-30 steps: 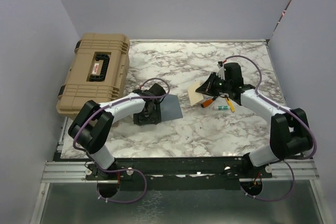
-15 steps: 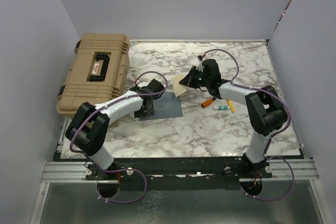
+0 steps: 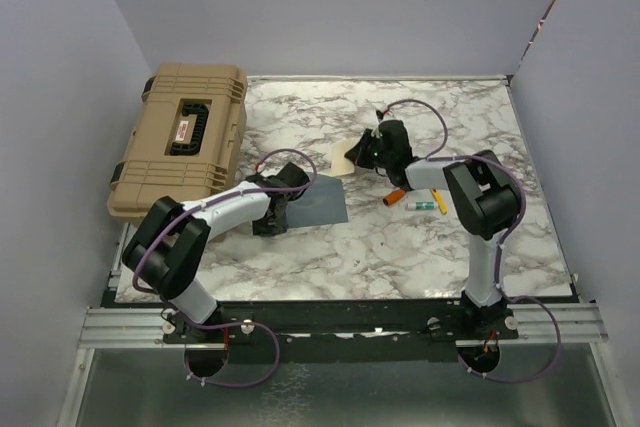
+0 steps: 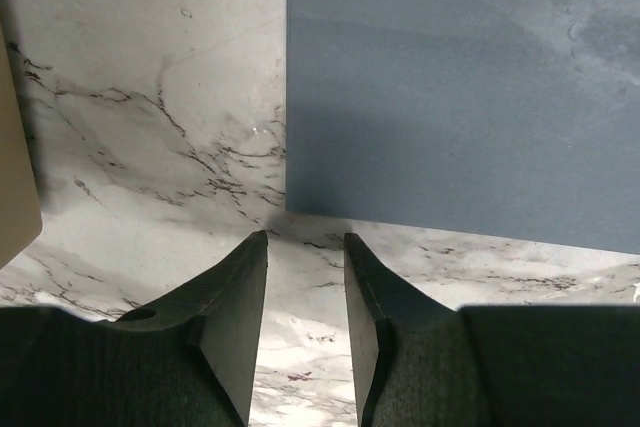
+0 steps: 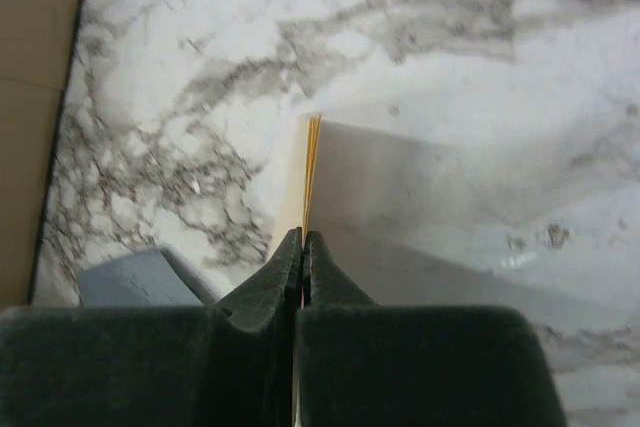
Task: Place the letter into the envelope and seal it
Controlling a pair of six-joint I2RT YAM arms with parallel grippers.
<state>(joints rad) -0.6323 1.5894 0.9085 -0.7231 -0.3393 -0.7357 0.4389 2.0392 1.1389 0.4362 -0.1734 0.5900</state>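
Note:
The grey-blue envelope (image 3: 322, 203) lies flat on the marble table (image 3: 400, 247), left of centre. In the left wrist view, a corner of the envelope (image 4: 460, 97) sits just ahead of my fingertips. My left gripper (image 3: 278, 215) (image 4: 305, 247) is low at the envelope's left edge. Its jaws stand narrowly apart with only bare marble between them. My right gripper (image 3: 368, 153) (image 5: 303, 239) is shut on the cream letter (image 3: 346, 158) and holds it off the table just behind and right of the envelope. The right wrist view shows the letter (image 5: 296, 182) edge-on.
A tan hard case (image 3: 185, 142) takes up the table's left rear. An orange marker (image 3: 396, 194), a yellow pen (image 3: 438, 199) and a white-and-green stick (image 3: 425, 206) lie right of centre. Purple walls close in the back and both sides.
My right gripper has carried the letter left, from near the pens to just behind the envelope. The left gripper's jaws have narrowed while it stayed by the envelope's left edge.

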